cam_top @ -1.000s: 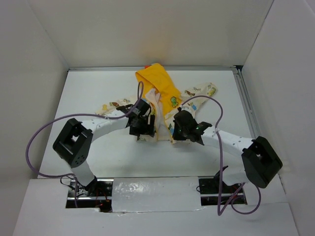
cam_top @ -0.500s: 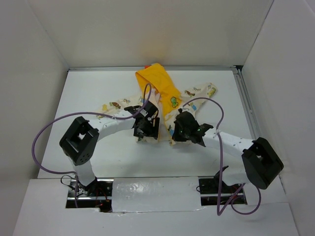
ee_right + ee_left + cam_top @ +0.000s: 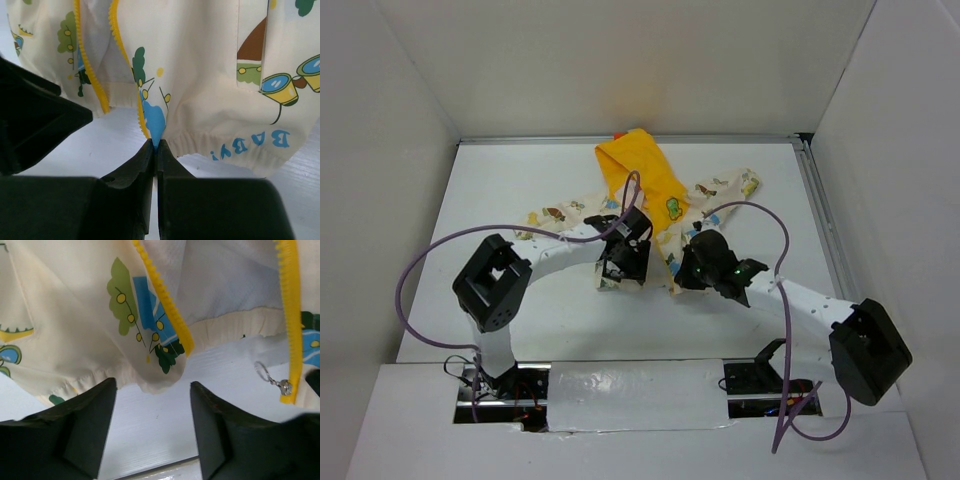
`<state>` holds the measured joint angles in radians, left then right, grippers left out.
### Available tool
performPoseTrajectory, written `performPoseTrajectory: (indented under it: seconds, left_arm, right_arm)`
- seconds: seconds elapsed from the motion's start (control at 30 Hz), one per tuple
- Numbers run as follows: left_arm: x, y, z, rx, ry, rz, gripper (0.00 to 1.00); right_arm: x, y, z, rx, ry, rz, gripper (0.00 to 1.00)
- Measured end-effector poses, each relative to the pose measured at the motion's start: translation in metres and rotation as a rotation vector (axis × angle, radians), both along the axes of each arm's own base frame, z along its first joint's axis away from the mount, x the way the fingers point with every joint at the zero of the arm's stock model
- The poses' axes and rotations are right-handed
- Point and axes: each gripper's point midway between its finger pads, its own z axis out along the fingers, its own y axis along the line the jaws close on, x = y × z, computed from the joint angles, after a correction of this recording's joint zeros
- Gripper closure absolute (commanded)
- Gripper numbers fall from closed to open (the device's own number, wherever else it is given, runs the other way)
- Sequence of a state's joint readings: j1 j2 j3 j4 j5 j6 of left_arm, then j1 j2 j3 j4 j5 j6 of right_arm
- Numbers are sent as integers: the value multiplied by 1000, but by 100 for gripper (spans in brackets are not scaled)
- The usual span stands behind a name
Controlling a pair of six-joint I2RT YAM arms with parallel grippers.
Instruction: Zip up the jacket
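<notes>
**Left zipper end sits between open fingers; right side already pinched**

The jacket (image 3: pixel 665 205) lies open on the table (image 3: pixel 500 190). Its yellow hood (image 3: pixel 638 165) is at the far end and its hem is nearest the arm bases. The zipper's long axis therefore runs from the hem away from the robot toward the hood, with the 2 front panels parted.

The right gripper (image 3: pixel 155 148) is closed tight on the hem of the right panel. It pinches the fabric exactly where the right tooth row (image 3: pixel 116 30) reaches the bottom edge.

The left gripper (image 3: pixel 152 386) hovers over the left panel's lower corner with its fingers spread wide and nothing clamped. The bottom of the left tooth row (image 3: pixel 165 305) ends just beyond the fingertips and lies in line with the gap between them. The fabric corner droops toward that gap.

To that gripper's right, apart from the left row, a small metal piece with a ring (image 3: pixel 274 381) hangs at the foot of the other yellow tape. It is probably the slider's pull.

The coming move likely turns on that sideways gap. The left arm is the nearer one to the free tooth end. It needs to close on that corner, then carry it rightward to the slider, keeping the teeth parallel to the held row.
</notes>
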<state>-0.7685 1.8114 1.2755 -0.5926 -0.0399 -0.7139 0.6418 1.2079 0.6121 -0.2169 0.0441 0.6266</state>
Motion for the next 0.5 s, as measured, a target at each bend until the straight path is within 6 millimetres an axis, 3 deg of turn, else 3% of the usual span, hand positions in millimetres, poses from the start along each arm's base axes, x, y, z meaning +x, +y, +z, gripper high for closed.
performPoseTrajectory:
  seconds: [0.13,0.23,0.33,0.37,0.43,0.5]
  left_arm:
    - [2,-3,-8,13,14,-2,37]
    - [6,-5,-12,18,18,0,49]
    - [6,-6,-12,17,17,0,72]
    - [7,-6,-12,16,16,-2,84]
    - [7,-8,-12,10,12,-6,97]
    - [8,-9,-11,5,10,-4,100]
  right_arm:
    - [2,3,4,17,-14,6,90]
    - [2,3,5,21,-15,9,91]
    - [3,4,6,28,-17,13,91]
    - [3,5,6,30,-18,15,91]
    - [4,6,7,37,-22,18,91]
    - [3,11,7,61,-28,37,96]
